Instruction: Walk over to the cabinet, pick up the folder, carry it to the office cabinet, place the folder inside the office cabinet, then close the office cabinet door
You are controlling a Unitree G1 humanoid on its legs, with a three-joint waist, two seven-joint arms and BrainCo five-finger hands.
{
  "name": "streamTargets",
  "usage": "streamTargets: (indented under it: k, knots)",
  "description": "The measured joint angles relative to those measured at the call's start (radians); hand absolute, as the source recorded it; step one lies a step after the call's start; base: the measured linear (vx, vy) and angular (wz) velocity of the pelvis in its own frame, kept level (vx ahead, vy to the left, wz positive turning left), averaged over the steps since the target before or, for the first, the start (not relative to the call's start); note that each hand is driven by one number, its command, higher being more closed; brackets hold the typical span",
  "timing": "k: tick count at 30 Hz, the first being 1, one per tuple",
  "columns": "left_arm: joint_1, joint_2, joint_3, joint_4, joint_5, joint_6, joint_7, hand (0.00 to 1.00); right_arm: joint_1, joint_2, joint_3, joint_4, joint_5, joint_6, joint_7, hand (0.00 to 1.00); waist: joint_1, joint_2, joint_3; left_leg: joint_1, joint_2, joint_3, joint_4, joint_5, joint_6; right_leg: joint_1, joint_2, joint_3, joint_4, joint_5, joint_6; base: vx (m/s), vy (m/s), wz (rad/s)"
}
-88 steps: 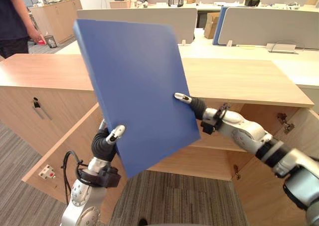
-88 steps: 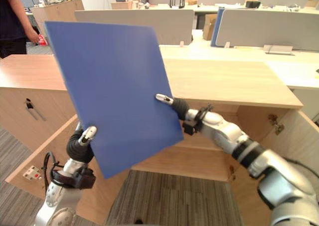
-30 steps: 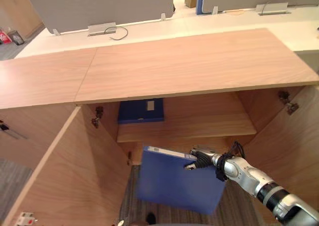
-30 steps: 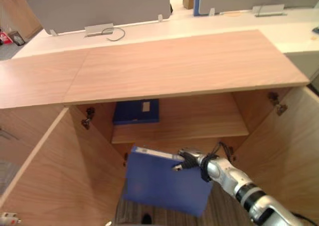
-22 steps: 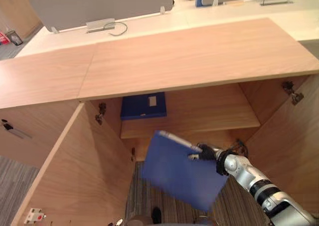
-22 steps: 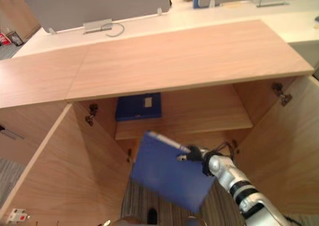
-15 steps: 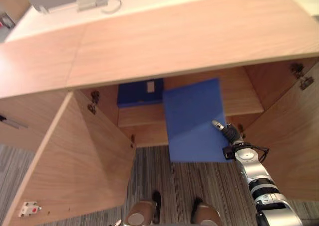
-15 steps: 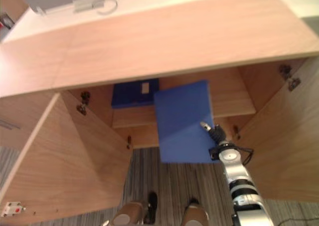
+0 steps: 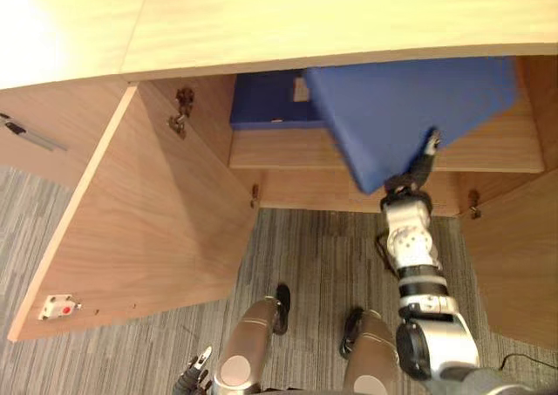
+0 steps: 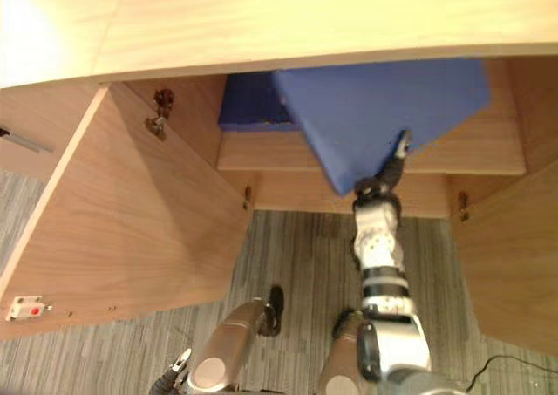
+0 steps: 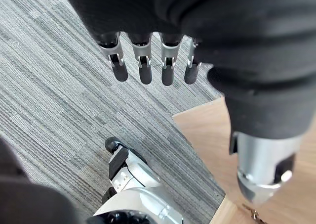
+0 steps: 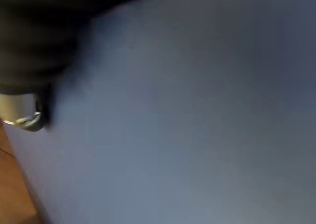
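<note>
Grey striped carpet point(image 9: 305, 264) runs up to the office cabinet point(image 9: 349, 11), which stands with its left door point(image 9: 148, 229) and right door point(image 9: 514, 264) swung wide. The right hand point(image 9: 408, 180) grasps the folder point(image 9: 410, 107) at its near corner, the thumb point(image 9: 430, 142) lying flat on the blue top face while the fingers beneath are hidden. The folder is tilted, its far part already inside the cabinet above the shelf point(image 9: 288, 151), its near corner jutting out past the shelf's front edge. Further in on the shelf's left lies a second blue folder point(image 9: 266, 98) with a white label point(image 9: 301, 90), partly covered by the held one. The head views give this whole layout; the right wrist view gives the folder's blue surface point(image 12: 197, 110) from very close. The left wrist view shows the left hand point(image 11: 143, 66) with fingers straight and relaxed, holding nothing, hanging over the carpet beside a corner of pale wood panel point(image 11: 217, 130).
</note>
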Motion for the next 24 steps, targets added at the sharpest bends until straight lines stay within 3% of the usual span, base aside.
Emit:
streamTargets:
  k: [4, 8, 11, 13, 15, 19, 24]
  knots:
    - [-0.011, -0.003, -0.001, -0.001, -0.025, 0.0, 0.022, 0.0, -0.151, -0.03, -0.116, 0.077, 0.102, -0.053, -0.055, 1.0, 0.011, 0.002, 0.011, -0.028, -0.013, -0.033, -0.015, 0.005, 0.002, -0.005, -0.011, -0.043, -0.009, -0.001, 0.001, 0.12, 0.008, 0.31]
    - [-0.02, -0.008, -0.002, -0.001, -0.037, 0.001, 0.054, 0.0, -0.344, -0.136, -0.251, 0.212, 0.221, -0.111, -0.139, 1.0, 0.022, 0.005, 0.036, -0.03, -0.052, -0.085, -0.124, 0.074, -0.003, -0.008, -0.051, -0.107, -0.027, -0.001, 0.001, 0.09, -0.035, 0.51]
    - [-0.02, -0.01, -0.004, 0.0, -0.037, 0.003, 0.066, 0.0, -0.434, -0.208, -0.272, 0.289, 0.271, -0.107, -0.178, 1.0, 0.029, 0.007, 0.041, -0.031, -0.066, -0.111, -0.207, 0.123, -0.012, -0.027, -0.067, -0.136, -0.031, -0.001, 0.001, 0.07, -0.087, 0.45]
    - [-0.02, -0.012, -0.005, 0.0, -0.036, 0.009, 0.076, 0.0, -0.501, -0.28, -0.235, 0.362, 0.275, -0.087, -0.201, 1.0, 0.04, 0.013, 0.047, -0.029, -0.067, -0.134, -0.264, 0.156, -0.022, -0.04, -0.068, -0.155, -0.031, -0.003, -0.003, 0.06, -0.122, 0.34]
    - [-0.02, -0.012, -0.008, 0.0, -0.036, 0.01, 0.088, 0.0, -0.581, -0.366, -0.098, 0.444, 0.27, -0.043, -0.218, 1.0, 0.04, 0.013, 0.054, -0.03, -0.067, -0.153, -0.34, 0.203, -0.033, -0.073, -0.069, -0.157, -0.018, -0.007, -0.009, 0.02, -0.131, 0.32]
    - [-0.02, -0.012, -0.016, -0.005, -0.036, 0.011, 0.098, 0.0, -0.641, -0.42, 0.123, 0.527, 0.268, -0.025, -0.227, 1.0, 0.042, 0.013, 0.055, -0.029, -0.062, -0.172, -0.435, 0.262, -0.046, -0.122, -0.074, -0.158, 0.024, -0.014, -0.021, 0.0, -0.161, 0.25]
    - [-0.018, -0.008, -0.042, -0.035, -0.064, 0.011, 0.121, 0.0, -0.685, -0.433, 0.176, 0.534, 0.349, -0.073, -0.268, 1.0, 0.052, 0.018, 0.057, -0.034, -0.063, -0.201, -0.505, 0.304, -0.06, -0.183, -0.097, -0.158, 0.098, -0.015, -0.024, -0.04, -0.174, 0.25]
